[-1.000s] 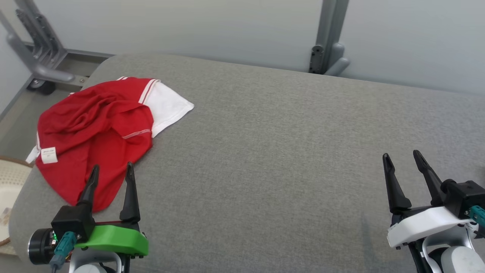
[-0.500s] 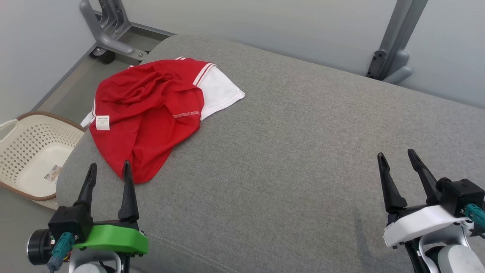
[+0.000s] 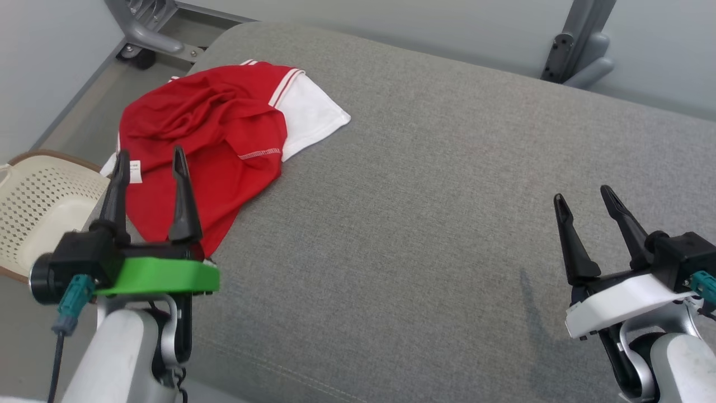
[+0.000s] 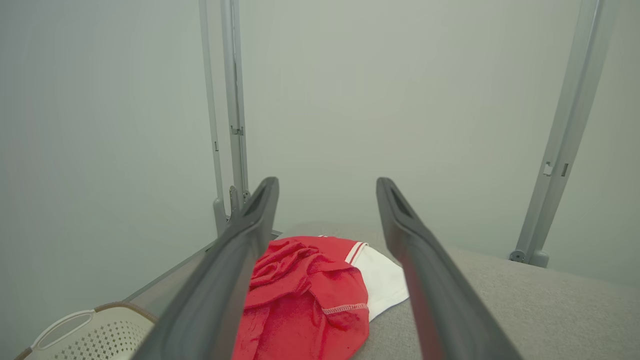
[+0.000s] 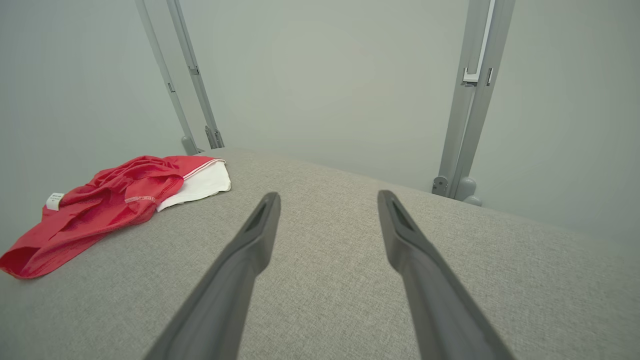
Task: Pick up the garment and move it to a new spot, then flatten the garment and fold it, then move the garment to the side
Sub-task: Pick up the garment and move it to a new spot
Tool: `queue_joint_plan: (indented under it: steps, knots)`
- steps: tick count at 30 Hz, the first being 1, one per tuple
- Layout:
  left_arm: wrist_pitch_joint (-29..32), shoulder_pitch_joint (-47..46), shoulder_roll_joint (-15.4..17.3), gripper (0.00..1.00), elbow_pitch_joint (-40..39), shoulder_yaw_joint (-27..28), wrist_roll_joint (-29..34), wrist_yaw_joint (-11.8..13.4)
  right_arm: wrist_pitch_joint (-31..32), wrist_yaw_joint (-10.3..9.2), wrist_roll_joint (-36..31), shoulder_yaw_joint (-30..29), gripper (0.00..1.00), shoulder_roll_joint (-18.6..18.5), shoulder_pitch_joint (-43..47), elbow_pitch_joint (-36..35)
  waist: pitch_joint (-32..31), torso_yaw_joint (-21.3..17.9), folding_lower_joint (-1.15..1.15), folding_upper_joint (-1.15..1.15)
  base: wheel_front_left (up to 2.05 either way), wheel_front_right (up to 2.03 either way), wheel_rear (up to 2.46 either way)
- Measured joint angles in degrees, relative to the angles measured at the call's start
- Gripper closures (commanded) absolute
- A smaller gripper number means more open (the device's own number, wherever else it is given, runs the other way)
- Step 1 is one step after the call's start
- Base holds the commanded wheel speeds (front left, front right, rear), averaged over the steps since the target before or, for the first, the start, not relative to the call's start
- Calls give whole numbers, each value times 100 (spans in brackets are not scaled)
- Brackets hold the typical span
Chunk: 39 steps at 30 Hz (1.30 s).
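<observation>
Grey fabric-covered surface (image 3: 447, 184), rounded at far left corner, stitched seam near front edge. Cream perforated basket (image 3: 39, 207), brown rim, standing on floor (image 3: 67, 129) just beside its left end. Grey metal uprights (image 3: 582, 39) behind, against plain pale wall (image 4: 350, 75). Dark caster (image 3: 134, 57) at far left.

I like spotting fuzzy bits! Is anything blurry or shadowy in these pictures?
Head view: sharp, with a soft shadow beside the right pincer on the grey cushion. Left wrist view: the left pincer looks blurry up close; the red garment beyond is clearer.
</observation>
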Motion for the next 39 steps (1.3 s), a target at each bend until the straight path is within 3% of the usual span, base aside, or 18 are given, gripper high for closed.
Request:
queue_joint_plan:
  steps: [9,11,12,16,25,26,27,28,35,39]
  knots:
    - [-66,-1796,-236,0,1247,456,-55,-646,243,0,-73,272,0,-316,-542,-348,753,-363,1,0,0,0,0]
    - [-66,-2127,-260,0,1813,501,-58,-861,245,0,-73,314,0,-355,-661,-379,933,-463,1,0,0,0,0]
    - [-66,-2437,-279,0,2503,502,-85,-1093,245,0,-73,345,0,-355,-744,-407,1110,-572,1,1,0,0,0]
    - [-67,-3075,-278,0,3900,423,-98,-1441,245,0,-76,436,0,-371,-900,-422,1441,-798,1,0,0,0,0]
    - [374,-3893,-224,0,6218,370,-412,-1753,158,0,-75,511,0,-393,-1148,-368,2045,-1299,1,0,0,0,0]
    - [417,-3911,-215,4,6383,397,-449,-1756,146,0,-76,514,0,-386,-1148,-354,2092,-1352,1,1,0,0,0]
    - [434,-3934,-208,59,6506,423,-517,-1779,134,0,-76,511,0,-378,-1150,-341,2134,-1404,1,0,0,0,0]
    - [456,-3979,-177,100,6601,425,-531,-1794,120,0,-76,512,0,-378,-1158,-327,2171,-1451,0,1,0,0,0]
    - [-43,-4072,34,100,6569,369,-497,-1812,-7,0,-74,458,0,-338,-1188,-142,2247,-1652,0,0,0,0,0]
    - [-52,-3907,186,100,5565,549,-292,-1757,-76,0,-70,437,0,-282,-1195,-55,2097,-1641,0,0,0,0,0]
